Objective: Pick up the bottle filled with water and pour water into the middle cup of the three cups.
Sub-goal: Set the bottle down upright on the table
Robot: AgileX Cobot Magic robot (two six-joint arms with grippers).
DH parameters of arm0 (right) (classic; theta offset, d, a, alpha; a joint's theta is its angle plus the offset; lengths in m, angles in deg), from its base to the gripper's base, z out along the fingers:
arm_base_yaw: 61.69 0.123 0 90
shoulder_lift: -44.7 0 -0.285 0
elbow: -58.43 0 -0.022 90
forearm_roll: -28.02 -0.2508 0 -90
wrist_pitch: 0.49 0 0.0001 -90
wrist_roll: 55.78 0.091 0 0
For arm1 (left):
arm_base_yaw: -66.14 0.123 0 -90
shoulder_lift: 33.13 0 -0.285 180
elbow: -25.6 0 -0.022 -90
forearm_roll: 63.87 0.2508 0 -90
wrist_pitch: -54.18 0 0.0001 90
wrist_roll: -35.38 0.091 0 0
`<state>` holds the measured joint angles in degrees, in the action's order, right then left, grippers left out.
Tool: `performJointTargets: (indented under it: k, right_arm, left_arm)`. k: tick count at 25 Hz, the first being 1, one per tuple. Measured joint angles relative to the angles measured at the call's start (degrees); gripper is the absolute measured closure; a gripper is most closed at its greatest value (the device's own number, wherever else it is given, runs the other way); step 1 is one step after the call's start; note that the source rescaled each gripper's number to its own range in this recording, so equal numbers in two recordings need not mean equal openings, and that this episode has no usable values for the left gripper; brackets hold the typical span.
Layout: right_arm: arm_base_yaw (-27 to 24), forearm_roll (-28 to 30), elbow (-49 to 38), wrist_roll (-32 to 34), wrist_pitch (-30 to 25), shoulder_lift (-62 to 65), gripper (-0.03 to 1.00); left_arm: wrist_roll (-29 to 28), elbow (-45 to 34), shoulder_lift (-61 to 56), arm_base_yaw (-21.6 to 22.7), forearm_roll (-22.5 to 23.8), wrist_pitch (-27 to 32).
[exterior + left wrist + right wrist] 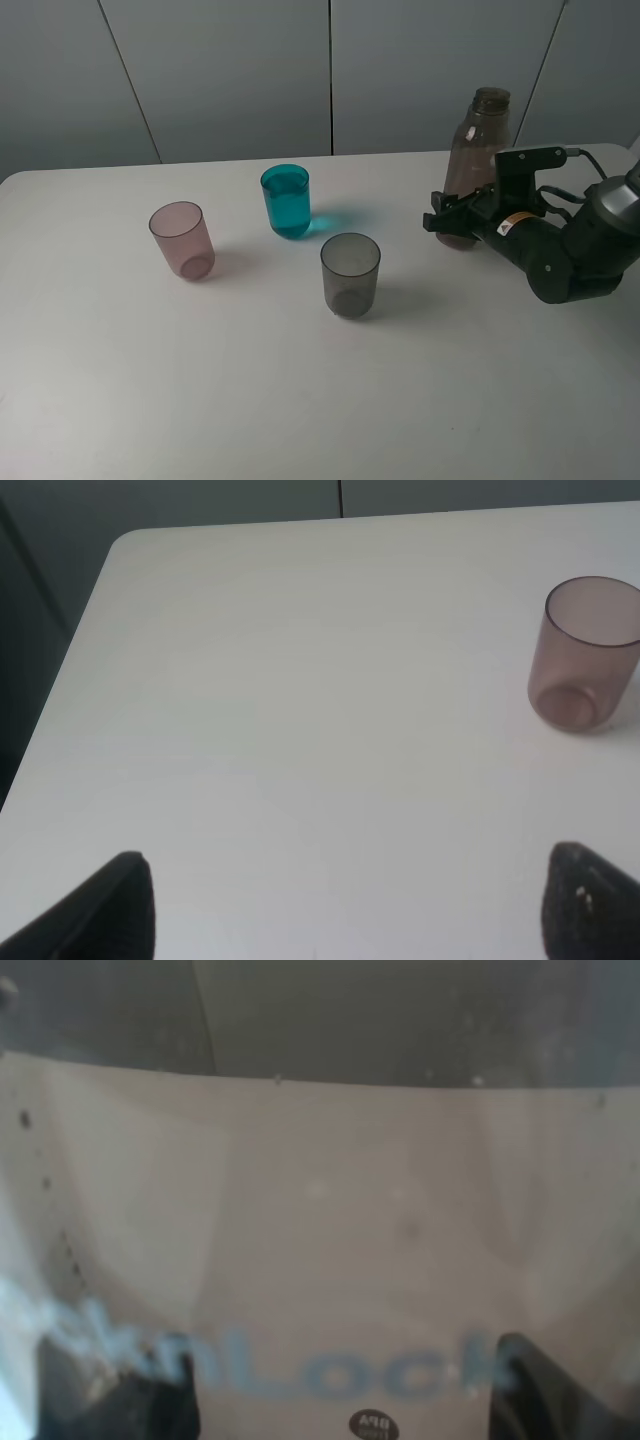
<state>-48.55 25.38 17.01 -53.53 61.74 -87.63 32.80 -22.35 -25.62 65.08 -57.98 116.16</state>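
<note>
The tall smoky grey-brown bottle (pixel 478 150) stands upright at the right of the white table. My right gripper (pixel 452 215) has its fingers on either side of the bottle's lower part and is shut on it. In the right wrist view the bottle (pixel 330 1240) fills the picture between the two dark fingertips (pixel 120 1400). The teal-blue middle cup (pixel 286 201) stands left of the bottle, with the pink cup (pixel 182 240) further left and the smoky grey cup (pixel 350 275) nearer the front. My left gripper (pixel 345 910) is open and empty, away from the pink cup (pixel 585 655).
The table's left edge and far corner (pixel 115 540) show in the left wrist view. A grey panelled wall (pixel 300 70) runs behind the table. My right arm (pixel 570 250) reaches in from the right side.
</note>
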Motion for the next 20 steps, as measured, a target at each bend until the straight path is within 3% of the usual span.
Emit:
performJointTargets:
  k: [9,11,13,15,20]
  right_arm:
    - [0.0,-0.1,0.1,0.8,-0.3,0.0,0.95]
    - [0.0,-0.1,0.1,1.2,-1.3,0.0,0.80]
    - [0.0,-0.4,0.1,1.4,-2.7,-0.1,0.59]
    - [0.0,-0.8,0.1,1.5,-3.4,-0.1,0.48]
    - [0.0,-0.9,-0.6,1.5,-4.1,-0.1,0.44]
  left_arm:
    - [0.0,0.0,0.0,0.0,0.0,0.0]
    - [0.0,0.0,0.0,0.0,0.0,0.0]
    - [0.0,0.0,0.0,0.0,0.0,0.0]
    - [0.0,0.0,0.0,0.0,0.0,0.0]
    - [0.0,0.0,0.0,0.0,0.0,0.0]
